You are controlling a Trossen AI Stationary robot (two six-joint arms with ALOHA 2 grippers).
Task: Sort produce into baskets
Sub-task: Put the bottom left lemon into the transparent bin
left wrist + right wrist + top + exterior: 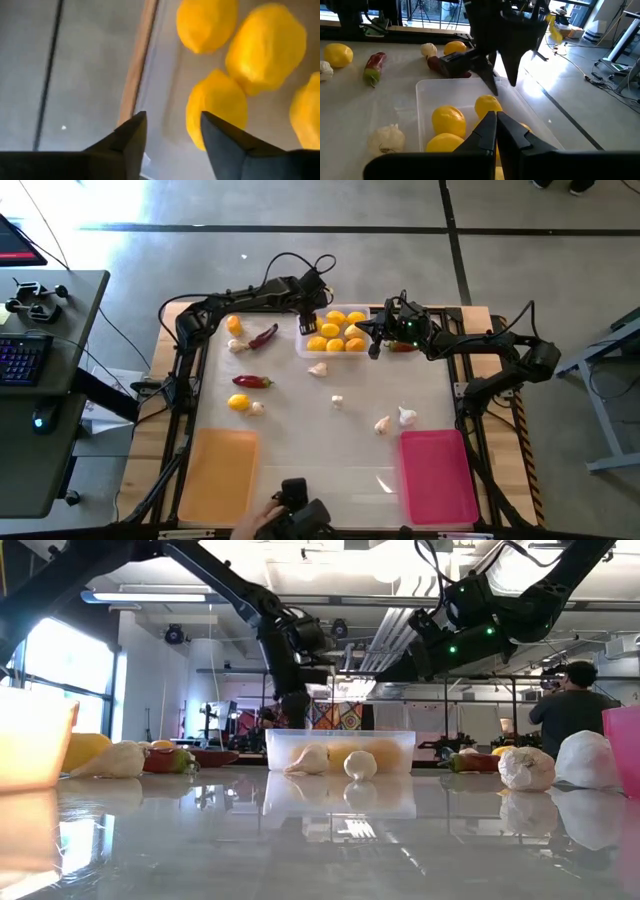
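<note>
The clear basket [302, 348] stands at the table's far middle with several yellow lemons [334, 332] in it. My left gripper [172, 135] hangs open over the basket's far left corner [308, 323], pointing steeply down, with nothing between its fingers. My right gripper [496, 125] is shut and empty, hovering just above the basket's right end [375, 345]. Loose on the table lie two lemons [238, 403], red chili peppers [252, 381] and garlic bulbs [407, 416]. The orange basket [220, 470] and the pink basket [435, 475] sit at the near edge.
A chili [263, 337], a lemon [234, 324] and a garlic bulb [237, 346] lie left of the clear basket; another chili [402, 347] lies under my right arm. A person's hand [258, 525] shows at the near edge, and a person [570, 705] stands in the room behind.
</note>
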